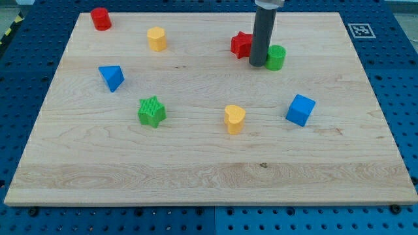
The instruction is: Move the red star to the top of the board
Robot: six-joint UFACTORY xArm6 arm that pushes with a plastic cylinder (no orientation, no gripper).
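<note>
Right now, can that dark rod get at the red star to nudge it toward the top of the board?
Probably yes. My tip sits right beside the red star, on its right and slightly below, with the green cylinder on the other side. Nothing lies between tip and star.

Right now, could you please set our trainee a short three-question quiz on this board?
1. True or false: my tip sits between the red star and the green cylinder.
2. Which block lies nearest the view's top left corner? A) red cylinder B) blue cube C) yellow heart
3. Fill in: the green star lies toward the view's ____ from the blue triangle.

Key: 1 true; 2 A; 3 bottom right.
</note>
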